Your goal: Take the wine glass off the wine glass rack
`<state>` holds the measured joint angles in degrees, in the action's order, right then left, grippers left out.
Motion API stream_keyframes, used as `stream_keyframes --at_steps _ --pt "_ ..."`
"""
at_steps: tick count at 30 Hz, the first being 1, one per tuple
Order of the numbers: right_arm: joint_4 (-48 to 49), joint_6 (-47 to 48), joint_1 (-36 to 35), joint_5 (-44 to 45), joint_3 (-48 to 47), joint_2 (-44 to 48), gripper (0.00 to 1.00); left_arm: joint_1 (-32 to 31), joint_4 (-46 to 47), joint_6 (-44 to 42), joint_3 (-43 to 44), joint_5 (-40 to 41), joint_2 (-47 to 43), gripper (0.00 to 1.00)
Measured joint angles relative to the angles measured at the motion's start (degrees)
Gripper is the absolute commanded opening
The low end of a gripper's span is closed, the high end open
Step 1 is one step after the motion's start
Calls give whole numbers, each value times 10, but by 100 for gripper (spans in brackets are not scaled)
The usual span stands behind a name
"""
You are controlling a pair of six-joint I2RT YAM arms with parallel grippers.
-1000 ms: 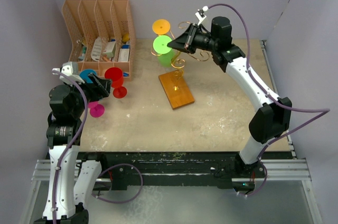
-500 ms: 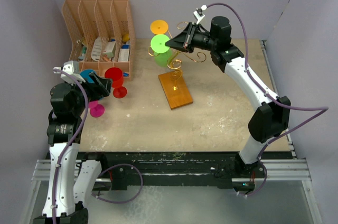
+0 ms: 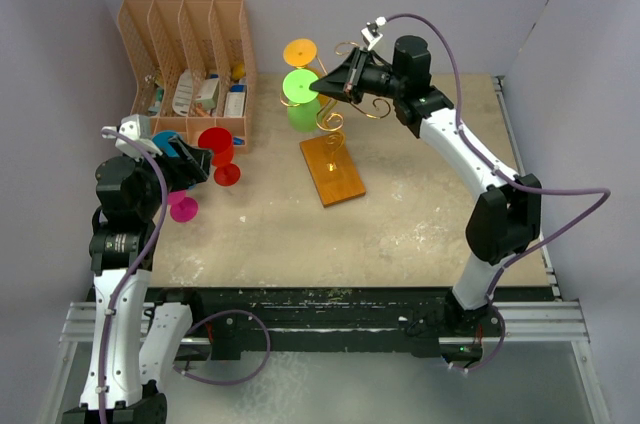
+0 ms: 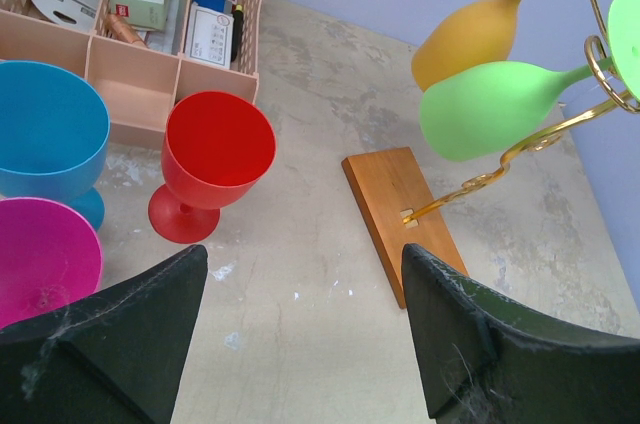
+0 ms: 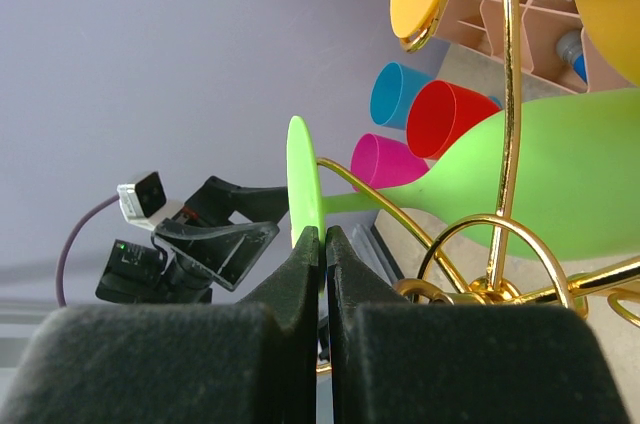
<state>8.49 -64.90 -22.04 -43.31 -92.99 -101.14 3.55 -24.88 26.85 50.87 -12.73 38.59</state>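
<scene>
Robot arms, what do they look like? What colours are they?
Both the left arm and the right arm have white tube-shaped links joined by chunky black round joints. A thin purple cable loops along each one. The left gripper and right gripper are black, with two wedge-shaped fingers that taper to the tips.

Green wine glass (image 4: 490, 109) hangs tilted on gold rack (image 4: 400, 209).

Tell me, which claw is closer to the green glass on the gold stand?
Right. The right gripper pinches the foot of the green glass at the rack; the left gripper hangs open far off, near the red glass.
</scene>
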Motion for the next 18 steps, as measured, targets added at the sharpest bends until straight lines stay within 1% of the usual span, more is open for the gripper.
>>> stream_keyframes --at_steps 8,18 --pt "17 -12 0 0 14 4 0 0 0 0 0 -1 0 82" --pt "17 -12 0 -10 36 37 0 0 0 0 0 -1 0 82"
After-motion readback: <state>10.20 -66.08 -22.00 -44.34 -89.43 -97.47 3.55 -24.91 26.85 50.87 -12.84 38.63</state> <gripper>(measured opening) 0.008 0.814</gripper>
